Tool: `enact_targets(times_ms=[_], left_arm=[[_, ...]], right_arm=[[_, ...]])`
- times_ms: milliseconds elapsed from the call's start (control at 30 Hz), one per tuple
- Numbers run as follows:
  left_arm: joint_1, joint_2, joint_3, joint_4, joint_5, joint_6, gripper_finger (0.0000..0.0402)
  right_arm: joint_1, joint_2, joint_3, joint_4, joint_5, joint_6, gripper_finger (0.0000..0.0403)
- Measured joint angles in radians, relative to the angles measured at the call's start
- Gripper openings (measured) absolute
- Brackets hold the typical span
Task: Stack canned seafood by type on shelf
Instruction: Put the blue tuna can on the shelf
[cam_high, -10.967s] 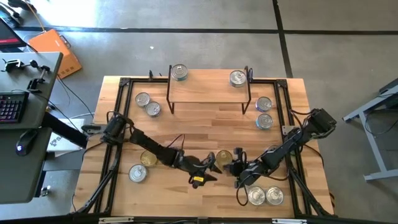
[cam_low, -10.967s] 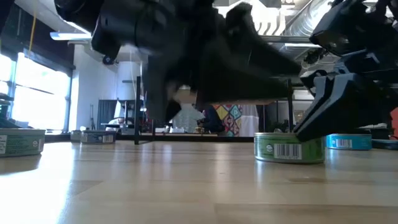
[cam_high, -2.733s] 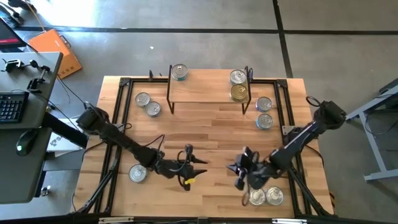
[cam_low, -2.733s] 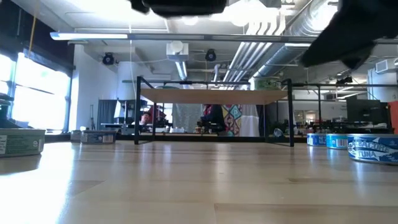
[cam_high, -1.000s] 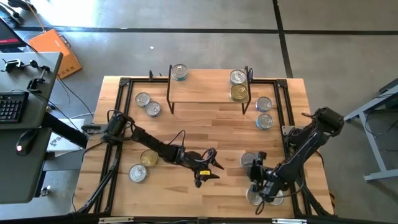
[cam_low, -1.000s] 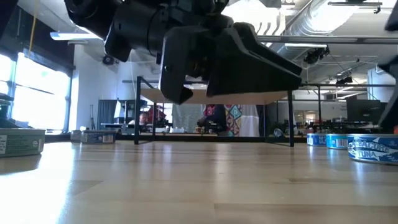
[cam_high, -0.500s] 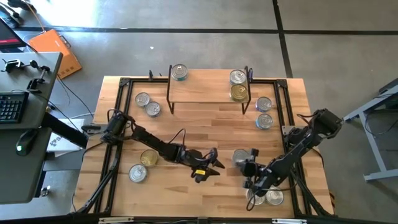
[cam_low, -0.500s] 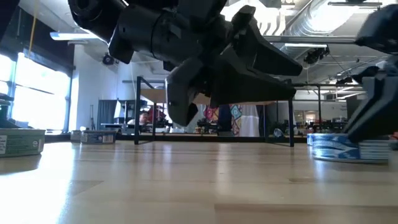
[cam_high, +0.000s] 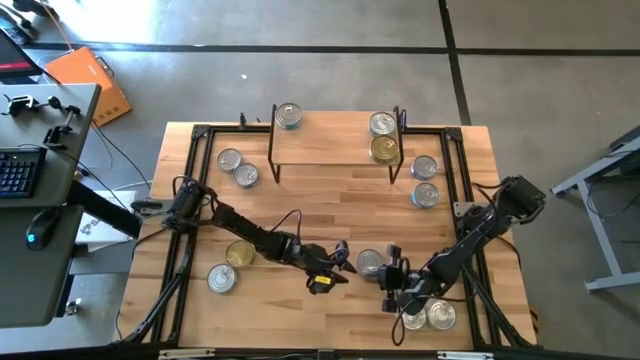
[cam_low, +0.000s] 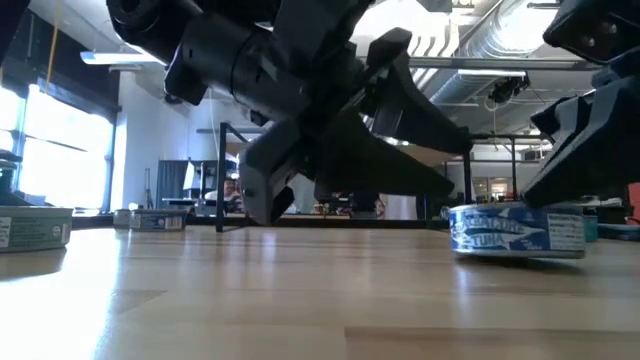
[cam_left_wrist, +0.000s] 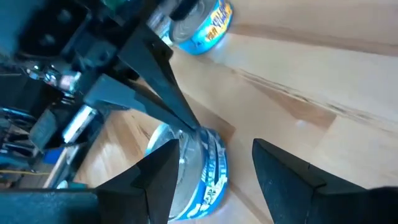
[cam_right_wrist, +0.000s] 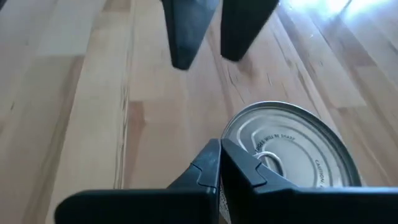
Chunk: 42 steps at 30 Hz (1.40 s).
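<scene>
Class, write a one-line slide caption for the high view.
Two arms meet at a silver-topped tin near the table's front; three tins sit on the shelf.

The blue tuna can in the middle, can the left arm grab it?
Probably yes. The left gripper is open and sits right beside the can, with bare wood between them. But the shut right gripper is pressed against the can's far side and may get in the way.

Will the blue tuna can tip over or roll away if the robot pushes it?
Probably neither. The blue tuna can is short, wide and lying flat on the table, so a push should slide it. Its smooth metal lid may slip from fingers.
</scene>
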Motion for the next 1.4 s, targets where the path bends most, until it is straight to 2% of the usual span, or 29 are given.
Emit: enact_targets(times_ms=[200, 567, 833, 967, 1067, 1233, 1400], left_arm=[[0.0, 0.0, 0.0, 0.0, 0.007, -0.022, 0.0195], [-0.004, 0.0, 0.0, 0.007, 0.009, -0.023, 0.0193], [-0.028, -0.06, 0.0, 0.012, -0.025, -0.05, 0.015], [-0.024, -0.065, 0.0, 0.002, -0.029, -0.046, 0.0145], [-0.012, -0.058, 0.0, 0.008, 0.008, -0.036, 0.0157], [0.017, -0.015, 0.0, 0.004, 0.161, -0.075, 0.0183], [0.031, 0.043, 0.0, 0.044, 0.159, -0.102, 0.0173]], right_arm=[[0.024, -0.001, 0.0, 0.048, 0.078, 0.001, 0.0], [0.03, -0.041, 0.001, 0.081, 0.117, -0.036, 0.0], [0.05, -0.066, 0.003, 0.082, 0.135, -0.058, 0.0], [0.047, -0.085, 0.003, 0.079, 0.148, -0.069, 0.0], [0.047, -0.087, 0.003, 0.078, 0.149, -0.077, 0.0], [0.056, -0.102, 0.023, 0.043, 0.153, -0.103, 0.0], [0.085, -0.127, 0.085, -0.029, 0.181, -0.113, 0.0]])
